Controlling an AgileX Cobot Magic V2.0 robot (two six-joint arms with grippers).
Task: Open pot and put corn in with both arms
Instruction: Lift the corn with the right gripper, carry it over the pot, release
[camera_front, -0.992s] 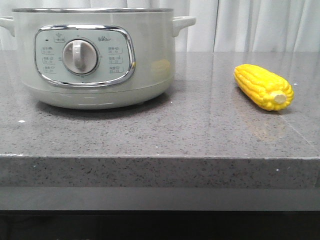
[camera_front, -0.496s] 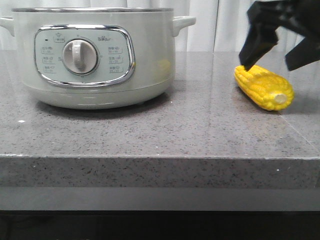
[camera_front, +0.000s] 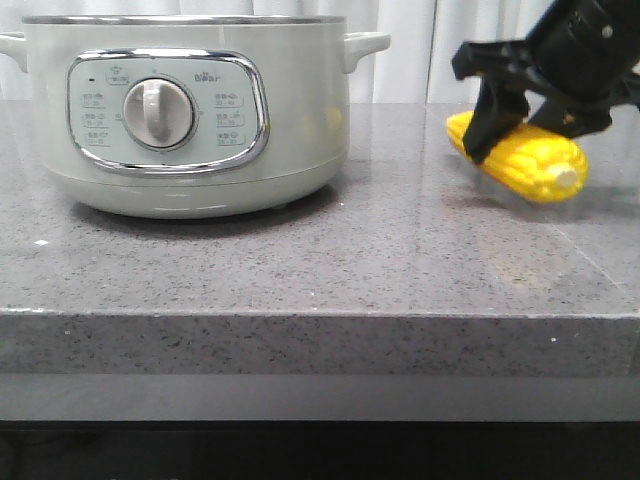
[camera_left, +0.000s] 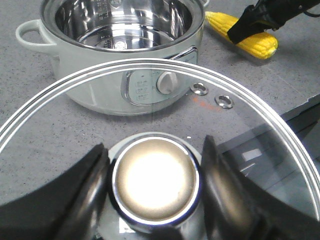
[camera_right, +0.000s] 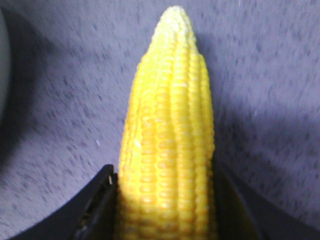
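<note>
I have the large round pale grey-green electric cooker pot sitting on the speckled grey stone counter, its chrome-framed dial panel facing me. The left wrist view shows its mouth uncovered and its polished steel bowl holding nothing that I can see.

The round glass lid with the steel rim is off the pot and hangs in front of it on the camera side, carried by my left gripper, whose two black fingers pinch the lid's shiny metal knob from either side.

So I judge the opening step done and the pick-up of the corn to be the step in hand. The bright yellow corn cob with rows of kernels is well to the right of the pot, pale stub end toward me, and seems just clear of the counter, though I cannot be sure. My right gripper straddles it, a black finger pressed against each flank, so I take it as gripping the cob.

Next, as I see it, the right arm must raise the cob above the steel rim, carry it leftward over the open bowl and release it there, while the left arm holds the lid out of the path.
</note>
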